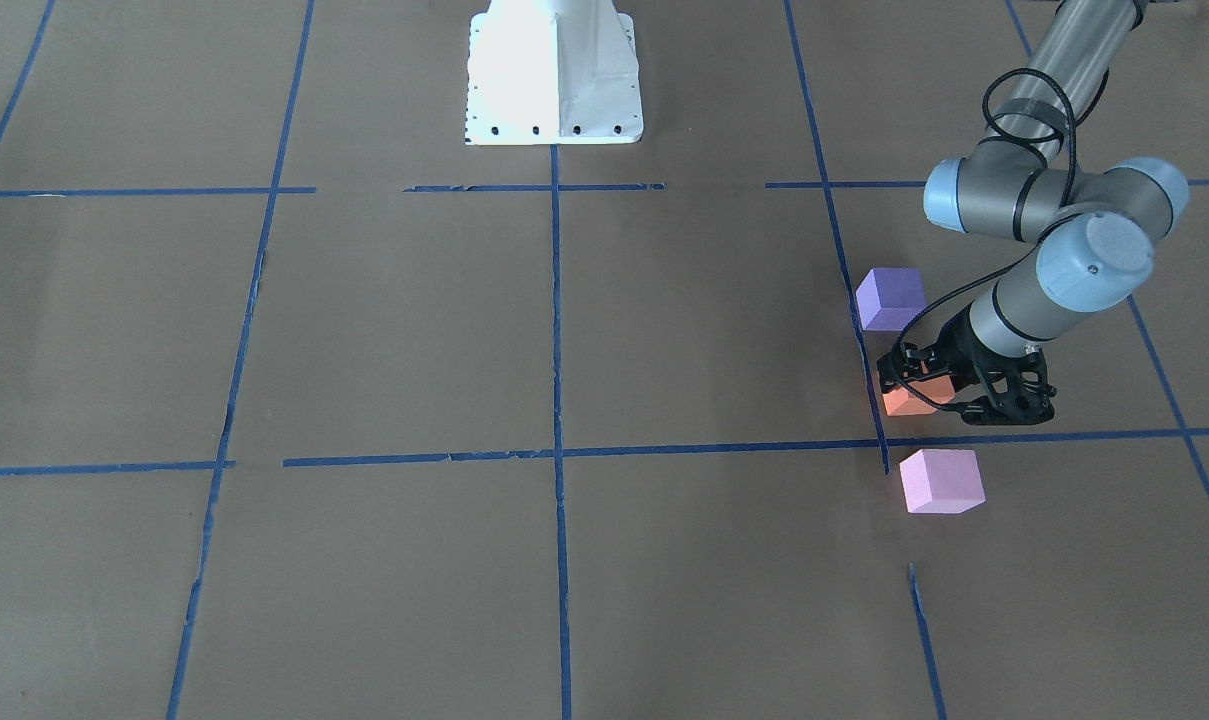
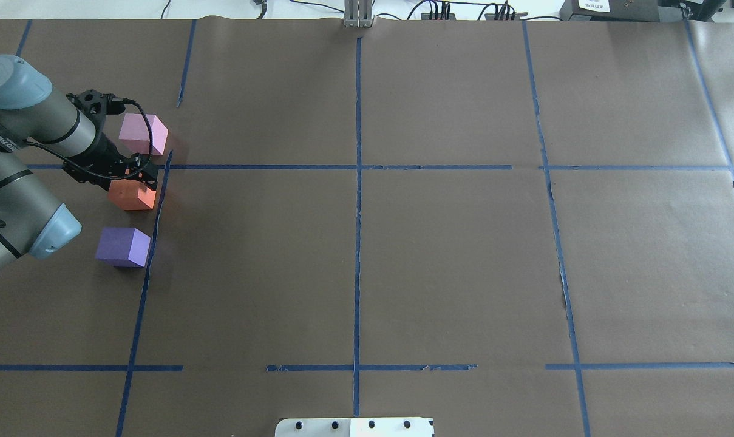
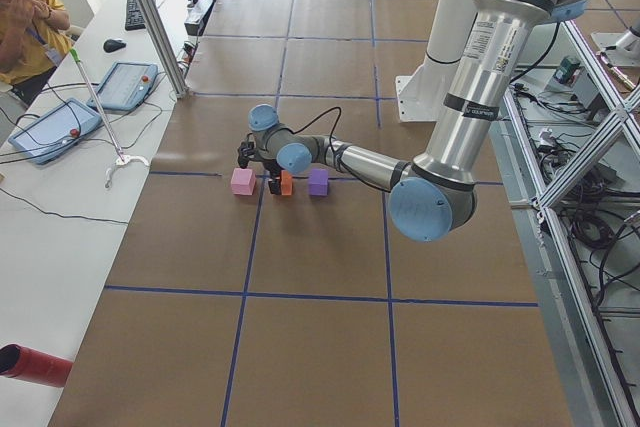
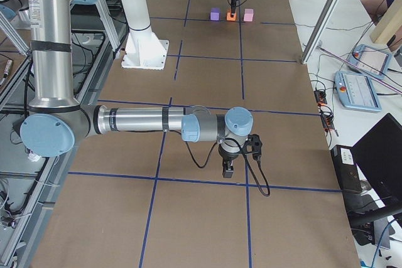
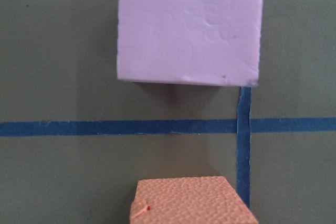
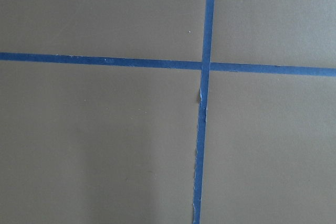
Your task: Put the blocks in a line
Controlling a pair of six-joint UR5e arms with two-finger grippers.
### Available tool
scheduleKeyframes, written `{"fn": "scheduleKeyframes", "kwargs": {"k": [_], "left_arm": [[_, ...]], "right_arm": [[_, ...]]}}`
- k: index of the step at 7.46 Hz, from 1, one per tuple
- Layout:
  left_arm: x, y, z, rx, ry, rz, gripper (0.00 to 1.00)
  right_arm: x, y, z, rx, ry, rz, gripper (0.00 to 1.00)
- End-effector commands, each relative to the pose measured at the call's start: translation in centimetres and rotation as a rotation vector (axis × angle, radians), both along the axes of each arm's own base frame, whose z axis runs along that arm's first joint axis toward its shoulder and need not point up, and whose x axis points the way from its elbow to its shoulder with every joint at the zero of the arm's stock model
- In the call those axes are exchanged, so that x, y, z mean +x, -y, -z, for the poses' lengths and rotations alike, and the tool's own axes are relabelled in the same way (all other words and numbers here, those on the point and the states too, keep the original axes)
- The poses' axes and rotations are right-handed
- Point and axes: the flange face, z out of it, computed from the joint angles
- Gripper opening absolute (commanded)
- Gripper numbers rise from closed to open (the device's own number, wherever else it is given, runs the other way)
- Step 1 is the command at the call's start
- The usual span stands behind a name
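Note:
The three blocks stand in a row beside a blue tape line at the table's left end. The dark purple block is nearest the robot, the orange block is in the middle, and the pink-lilac block is farthest. My left gripper points down over the orange block with its fingers at the block's sides, opening to let go of it at table level. The left wrist view shows the orange block below the pink one. My right gripper hovers over bare paper far away; I cannot tell whether it is open.
Brown paper with a blue tape grid covers the table. The white robot base stands at the robot's edge. A side table with tablets and an operator lies beyond the far edge.

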Motion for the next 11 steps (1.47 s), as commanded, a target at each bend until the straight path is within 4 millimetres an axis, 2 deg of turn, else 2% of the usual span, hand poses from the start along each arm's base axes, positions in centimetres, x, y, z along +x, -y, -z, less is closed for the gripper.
{"fn": "scheduleKeyframes", "kwargs": {"k": [1,2,3,5,6,7,8,11], "left_arm": [[-0.4,-0.2,1.6,0.033,-0.018,0.002,1.00],[-1.8,-0.8,4.3,0.080,-0.041,0.018,1.00],[-4.7,-1.7,5.6,0.102,-0.041,0.048,1.00],[-10.7,-0.4,7.9,0.127,0.032,0.107,1.00],[-11.4,-0.3,8.4,0.128,0.042,0.109,1.00],[-11.7,-0.6,8.0,0.124,0.044,0.107,1.00],[-13.1,-0.2,7.7,0.185,0.054,0.070,1.00],[-23.4,1.6,0.8,0.283,0.114,-0.011,1.00]], "right_arm": [[0.0,0.0,0.0,0.001,0.000,0.000,1.00],[0.0,0.0,0.0,-0.001,0.000,0.000,1.00],[0.0,0.0,0.0,-0.001,0.000,0.000,1.00],[0.0,0.0,0.0,0.000,0.000,-0.001,1.00],[0.0,0.0,0.0,0.001,0.000,0.000,1.00],[0.0,0.0,0.0,0.001,0.000,0.000,1.00],[0.0,0.0,0.0,0.001,0.000,0.000,1.00],[0.0,0.0,0.0,0.001,0.000,0.000,1.00]]}}
